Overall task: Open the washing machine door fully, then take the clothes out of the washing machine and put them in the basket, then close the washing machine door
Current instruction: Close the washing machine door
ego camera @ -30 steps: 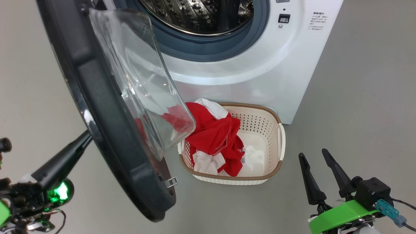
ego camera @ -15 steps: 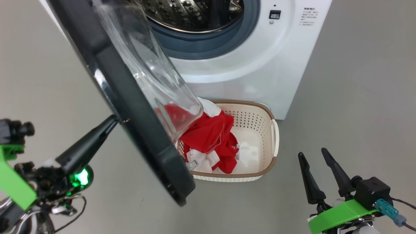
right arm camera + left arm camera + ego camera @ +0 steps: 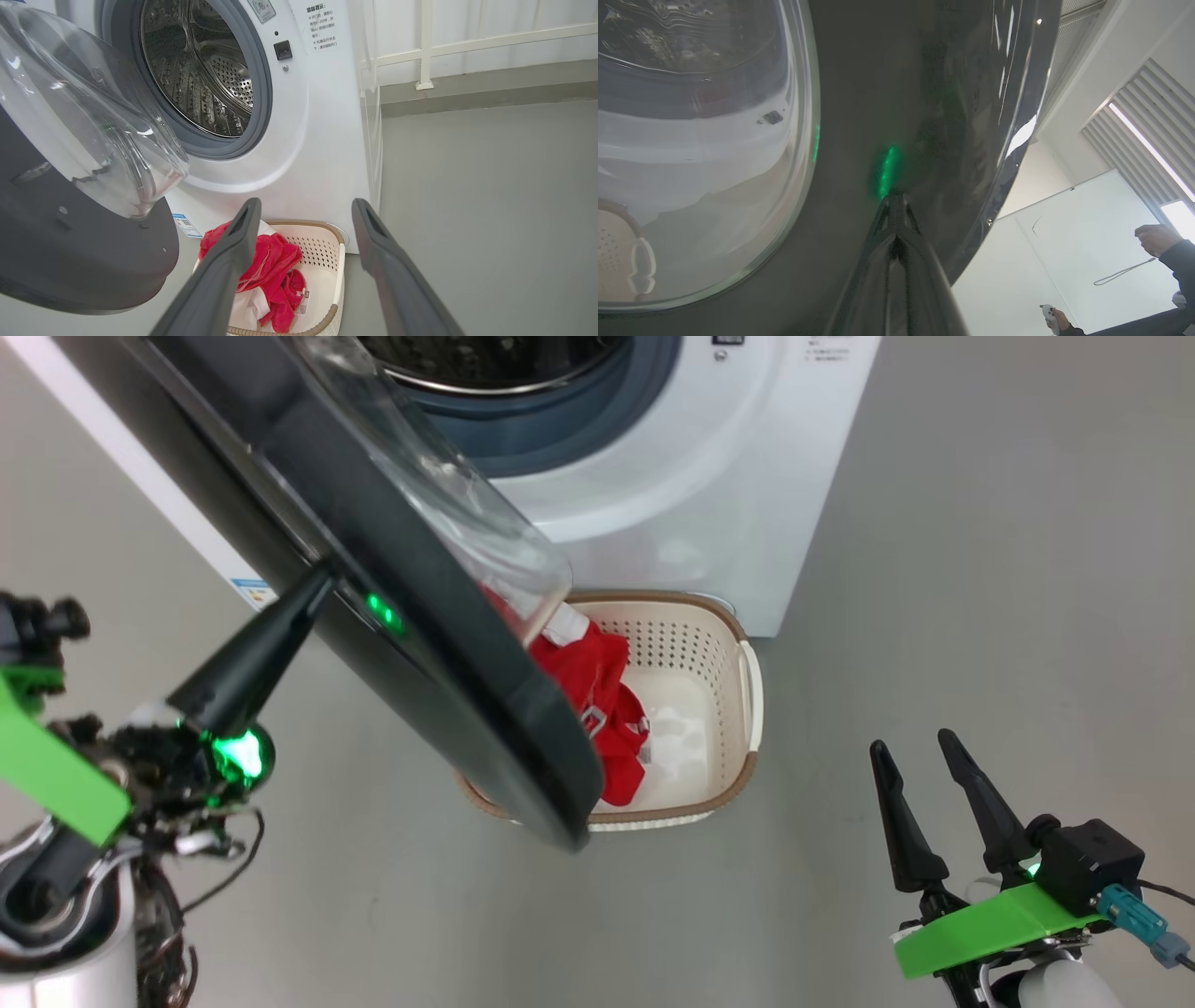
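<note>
Nearest the robot, the right hand [image 3: 911,743] hangs low over the grey floor with its two dark fingers spread apart and nothing between them, well apart from everything else. The left hand [image 3: 316,582] has its fingers pressed together into one point, holding nothing. In the left wrist view that point [image 3: 893,198] sits against the outer face of the washing machine door [image 3: 448,709], on the glossy black rim just beside the glass window.

The door stands at an angle, neither wide open nor shut, and from the head view its lower edge overhangs the near left corner of the basket [image 3: 695,639]. The basket sits on the floor, just in front of the washing machine [image 3: 653,504] and below its opening. The clothes [image 3: 597,681] lie heaped in its left half, red fabric with white panels [image 3: 271,252], leaving the right half bare.

Beyond, the steel drum [image 3: 201,70] inside the grey gasket has no red fabric in the part that shows, though its left side is hidden behind the door's glass bowl.

Opening and unloading look done, and the closing push seems under way. What is left is to bring the door round onto the gasket until it latches.
</note>
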Robot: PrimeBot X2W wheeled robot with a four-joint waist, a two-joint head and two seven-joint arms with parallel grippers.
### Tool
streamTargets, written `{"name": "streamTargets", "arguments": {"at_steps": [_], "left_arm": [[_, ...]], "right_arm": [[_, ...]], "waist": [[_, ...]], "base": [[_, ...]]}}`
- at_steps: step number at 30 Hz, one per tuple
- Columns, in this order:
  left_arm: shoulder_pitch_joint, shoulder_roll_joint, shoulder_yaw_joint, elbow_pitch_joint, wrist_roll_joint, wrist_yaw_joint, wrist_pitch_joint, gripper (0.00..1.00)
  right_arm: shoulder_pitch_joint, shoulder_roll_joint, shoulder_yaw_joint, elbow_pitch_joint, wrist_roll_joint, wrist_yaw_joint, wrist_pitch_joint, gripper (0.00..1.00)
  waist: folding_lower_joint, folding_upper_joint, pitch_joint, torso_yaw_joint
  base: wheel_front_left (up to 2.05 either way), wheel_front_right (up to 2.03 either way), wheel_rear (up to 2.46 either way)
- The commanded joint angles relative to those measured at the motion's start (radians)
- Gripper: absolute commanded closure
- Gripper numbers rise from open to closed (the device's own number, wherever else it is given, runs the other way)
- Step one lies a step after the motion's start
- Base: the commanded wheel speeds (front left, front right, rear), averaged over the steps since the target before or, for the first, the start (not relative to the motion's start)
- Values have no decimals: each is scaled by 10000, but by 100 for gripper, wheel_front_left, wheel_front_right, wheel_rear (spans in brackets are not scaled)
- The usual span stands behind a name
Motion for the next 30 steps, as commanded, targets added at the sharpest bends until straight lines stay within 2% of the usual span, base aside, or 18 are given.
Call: {"name": "streamTargets", "arguments": {"at_steps": [1,18,30], "left_arm": [[-476,211,128,-209,282,-58,-212,100],[-1896,349,-841,329,1509,-58,-2613,100],[-3270,979,-1760,1144,1797,-58,-4826,100]], "right_arm": [[-354,-16,199,-292,96,48,-65,0],[-810,-16,69,-462,300,48,-65,0],[-1096,-16,29,-587,466,48,-65,0]], "waist": [[0,0,227,-206],[0,0,932,-836],[0,0,1440,-1402]], "base": [[0,0,0],[0,0,0],[0,0,0]]}}
